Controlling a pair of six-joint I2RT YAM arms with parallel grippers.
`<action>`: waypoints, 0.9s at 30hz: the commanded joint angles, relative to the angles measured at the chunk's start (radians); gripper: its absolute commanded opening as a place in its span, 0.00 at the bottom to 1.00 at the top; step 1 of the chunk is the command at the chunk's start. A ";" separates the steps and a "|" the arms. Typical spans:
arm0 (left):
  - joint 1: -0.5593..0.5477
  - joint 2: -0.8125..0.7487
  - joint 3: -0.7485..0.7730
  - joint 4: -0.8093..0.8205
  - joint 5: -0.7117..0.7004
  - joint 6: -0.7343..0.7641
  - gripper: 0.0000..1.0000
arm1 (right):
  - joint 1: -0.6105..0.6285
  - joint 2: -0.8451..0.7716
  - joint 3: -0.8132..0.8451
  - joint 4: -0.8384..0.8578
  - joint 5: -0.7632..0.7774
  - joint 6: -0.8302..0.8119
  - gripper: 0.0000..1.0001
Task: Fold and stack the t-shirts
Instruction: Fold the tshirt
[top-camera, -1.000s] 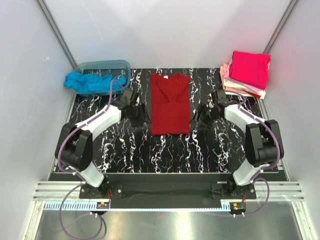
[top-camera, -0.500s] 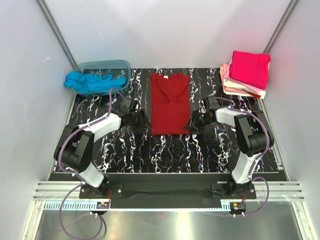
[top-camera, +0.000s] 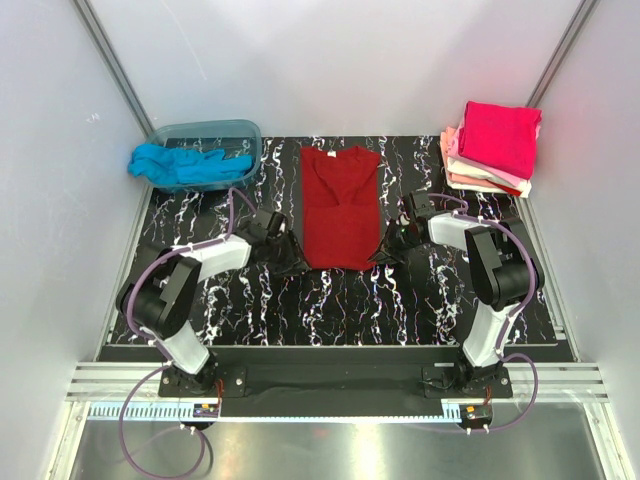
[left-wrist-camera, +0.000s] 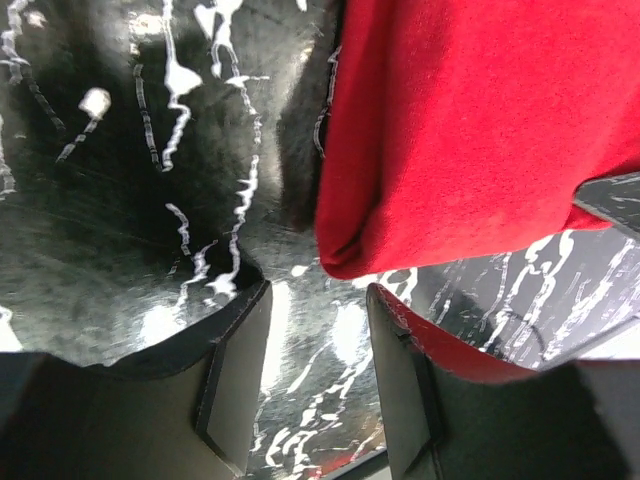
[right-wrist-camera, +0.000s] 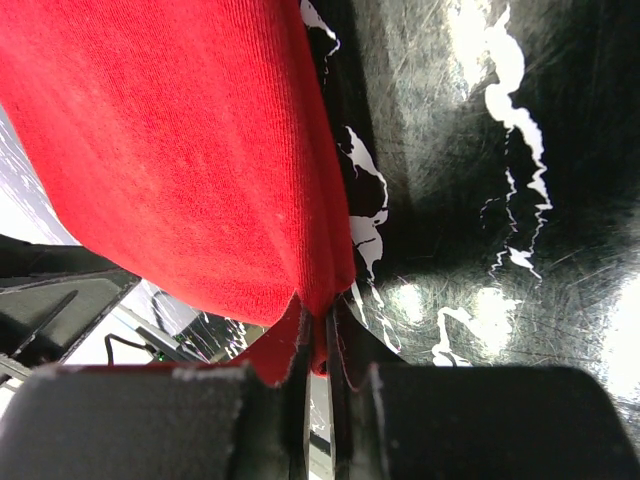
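The red shirt (top-camera: 340, 205) lies flat in the middle of the worktop (top-camera: 330, 300), sides turned in to make a long narrow panel, collar at the far end and hem toward the arms. It looks like light, soft knit: limp, no stiffness of its own, likely to sag and drag on the surface if lifted from one point only. The folded layers could slide apart unless all are caught together. The best hold is therefore the two near corners at once, pinched through every layer. The right tool (right-wrist-camera: 318, 320) is pressed together on the near right corner, with a tuck of red cloth nipped between its jaws. The left tool (left-wrist-camera: 315, 295) is spread, and the near left corner sits just ahead of its gap, not yet gripped. Red shows along one finger (left-wrist-camera: 400, 380), cloth or reflection, I cannot tell which. Finished shirts sit in a stack (top-camera: 495, 145) at the far right, and a turquoise shirt (top-camera: 175, 165) hangs over the tub (top-camera: 205, 130) at the far left.
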 joint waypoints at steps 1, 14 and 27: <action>-0.010 0.013 -0.008 0.085 -0.045 -0.033 0.49 | 0.007 0.003 0.027 0.014 0.021 -0.010 0.05; -0.016 -0.034 -0.105 0.224 -0.097 -0.088 0.64 | 0.007 0.003 0.021 0.028 0.015 -0.019 0.02; -0.045 0.027 -0.068 0.246 -0.164 -0.115 0.33 | 0.007 0.011 0.027 0.028 0.009 -0.022 0.00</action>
